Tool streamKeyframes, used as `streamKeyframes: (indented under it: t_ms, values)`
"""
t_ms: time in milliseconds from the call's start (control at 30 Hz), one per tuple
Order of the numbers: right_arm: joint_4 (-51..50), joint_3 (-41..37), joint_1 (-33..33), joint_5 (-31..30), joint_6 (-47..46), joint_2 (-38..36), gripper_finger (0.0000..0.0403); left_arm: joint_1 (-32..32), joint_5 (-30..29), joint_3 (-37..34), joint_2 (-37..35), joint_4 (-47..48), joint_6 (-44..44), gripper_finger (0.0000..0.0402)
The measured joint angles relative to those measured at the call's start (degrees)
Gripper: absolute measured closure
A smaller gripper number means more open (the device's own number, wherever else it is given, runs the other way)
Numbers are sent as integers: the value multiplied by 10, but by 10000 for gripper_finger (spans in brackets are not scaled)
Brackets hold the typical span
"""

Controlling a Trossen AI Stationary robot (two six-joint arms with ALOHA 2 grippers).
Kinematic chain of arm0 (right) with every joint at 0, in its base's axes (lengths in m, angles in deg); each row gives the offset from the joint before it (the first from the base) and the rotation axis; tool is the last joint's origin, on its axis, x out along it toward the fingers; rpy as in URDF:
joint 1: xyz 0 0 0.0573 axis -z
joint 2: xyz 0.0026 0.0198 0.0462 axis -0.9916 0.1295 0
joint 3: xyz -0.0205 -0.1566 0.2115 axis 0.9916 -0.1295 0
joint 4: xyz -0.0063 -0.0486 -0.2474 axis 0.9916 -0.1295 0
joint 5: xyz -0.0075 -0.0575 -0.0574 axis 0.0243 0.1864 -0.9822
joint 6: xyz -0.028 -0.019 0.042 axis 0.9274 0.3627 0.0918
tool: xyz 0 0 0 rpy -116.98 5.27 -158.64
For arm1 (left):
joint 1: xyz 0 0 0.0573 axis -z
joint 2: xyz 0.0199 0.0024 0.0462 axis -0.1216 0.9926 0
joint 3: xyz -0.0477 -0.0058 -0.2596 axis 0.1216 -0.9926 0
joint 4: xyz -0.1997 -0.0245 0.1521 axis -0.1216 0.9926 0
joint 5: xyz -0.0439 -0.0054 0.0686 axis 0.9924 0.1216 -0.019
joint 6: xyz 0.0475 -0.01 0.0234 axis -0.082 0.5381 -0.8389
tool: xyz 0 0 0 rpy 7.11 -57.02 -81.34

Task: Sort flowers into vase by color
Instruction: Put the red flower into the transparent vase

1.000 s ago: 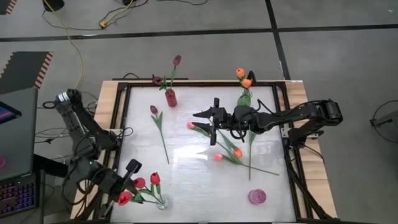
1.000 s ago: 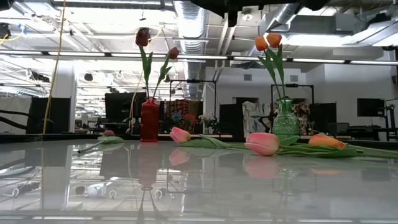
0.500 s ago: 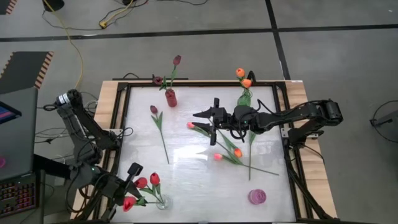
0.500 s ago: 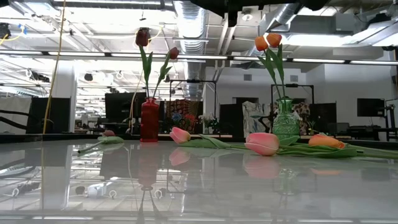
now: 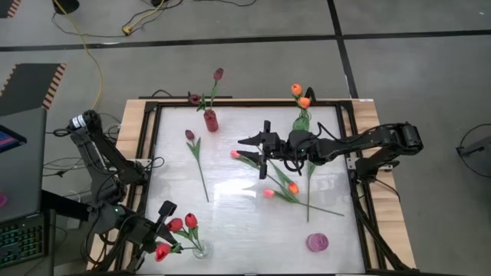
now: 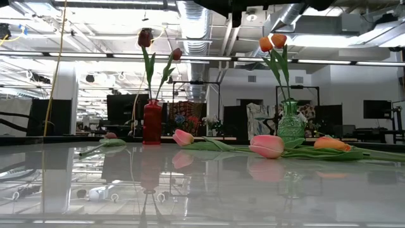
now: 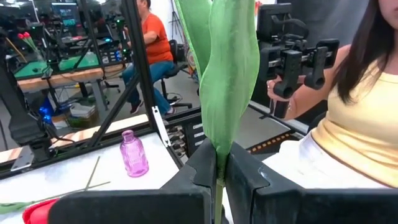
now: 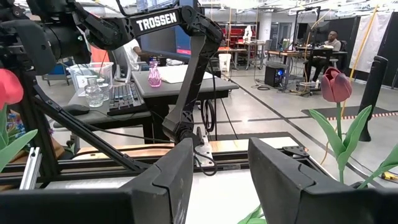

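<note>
The left claw [image 5: 163, 244] is clenched on the stem of a red tulip [image 5: 160, 251] at the near-left corner of the surface [image 5: 238, 207]; in its wrist view the dark fingers [image 7: 205, 171] pinch a green stem and leaf [image 7: 227, 81] between them. Just beside it a clear vase [image 5: 199, 250] holds 2 more red tulips [image 5: 184, 222].

The right claw [image 5: 262, 144] hangs over the middle of the surface with its fingers released and spread, grasping nothing. Below and beside it lie several loose pink and orange tulips [image 5: 270, 193], stems crossing. A maroon tulip [image 5: 190, 136] lies apart toward the left.

At the far edge, a red vase [image 5: 210, 120] carries 2 maroon tulips [image 5: 219, 74] and a green vase [image 5: 302, 120] carries 2 orange tulips [image 5: 301, 96]. A pink vase [image 5: 317, 242] lies near the right front corner
</note>
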State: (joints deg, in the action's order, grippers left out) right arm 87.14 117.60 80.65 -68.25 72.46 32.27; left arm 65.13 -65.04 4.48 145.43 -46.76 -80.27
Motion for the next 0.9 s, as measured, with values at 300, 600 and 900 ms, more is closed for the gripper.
streamKeyframes:
  t_ms: [300,600,900]
  values:
    - [0,0,0,0,0,0,223,0,0,0,0,21,10,391]
    - [0,0,0,0,0,0,223,0,-1,0,0,34,22,360]
    - [0,0,0,0,0,0,223,0,-1,0,0,35,38,298]
